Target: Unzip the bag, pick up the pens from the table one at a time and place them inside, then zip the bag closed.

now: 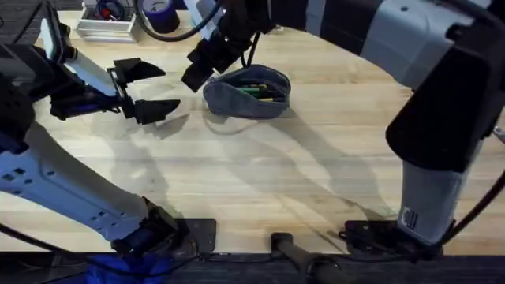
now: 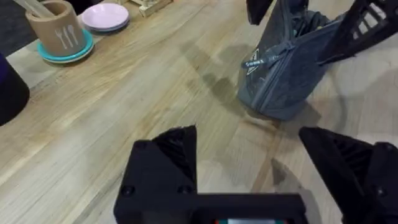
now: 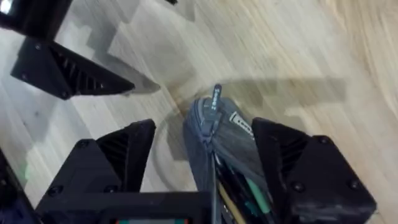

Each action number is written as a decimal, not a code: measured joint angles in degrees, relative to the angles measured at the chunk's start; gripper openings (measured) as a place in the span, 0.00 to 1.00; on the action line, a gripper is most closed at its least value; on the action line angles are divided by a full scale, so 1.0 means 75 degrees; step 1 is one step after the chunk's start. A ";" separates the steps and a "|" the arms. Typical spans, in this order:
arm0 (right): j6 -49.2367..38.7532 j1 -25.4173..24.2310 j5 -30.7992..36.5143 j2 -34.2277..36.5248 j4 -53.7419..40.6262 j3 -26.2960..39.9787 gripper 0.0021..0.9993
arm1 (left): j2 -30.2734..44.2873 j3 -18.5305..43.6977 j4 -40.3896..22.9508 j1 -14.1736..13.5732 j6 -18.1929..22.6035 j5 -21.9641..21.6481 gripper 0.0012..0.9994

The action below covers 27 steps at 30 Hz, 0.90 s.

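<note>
The blue-grey bag (image 1: 248, 93) lies on the wooden table (image 1: 260, 173) with its top open, and pens (image 1: 258, 89) show inside it. My right gripper (image 1: 203, 67) hovers open over the bag's left end. In the right wrist view its fingers straddle that end of the bag (image 3: 217, 140), just behind the zipper pull tab (image 3: 216, 96). My left gripper (image 1: 150, 89) is open to the left of the bag, holding nothing. In the left wrist view the bag (image 2: 280, 81) and its pull tab (image 2: 255, 62) lie ahead of the left gripper (image 2: 255, 165).
A white tray (image 1: 106, 25) and a dark blue cup (image 1: 162, 16) stand at the table's far left corner. The left wrist view shows a tan cup on a teal saucer (image 2: 59, 31) and a pink plate (image 2: 106, 15). Bare wood spans the front half.
</note>
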 joint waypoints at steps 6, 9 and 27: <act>0.0002 0.0006 0.0000 0.0004 0.0108 0.0000 0.94 | 0.0000 0.0000 0.0006 0.0000 0.0000 0.0000 0.99; 0.0002 0.0006 0.0000 0.0080 0.0125 0.0004 0.93 | 0.0000 0.0000 0.0018 0.0000 0.0000 0.0000 0.99; 0.0034 0.0006 0.0000 0.0510 0.0217 0.0015 0.81 | 0.0000 0.0000 0.0041 0.0000 0.0000 0.0032 0.99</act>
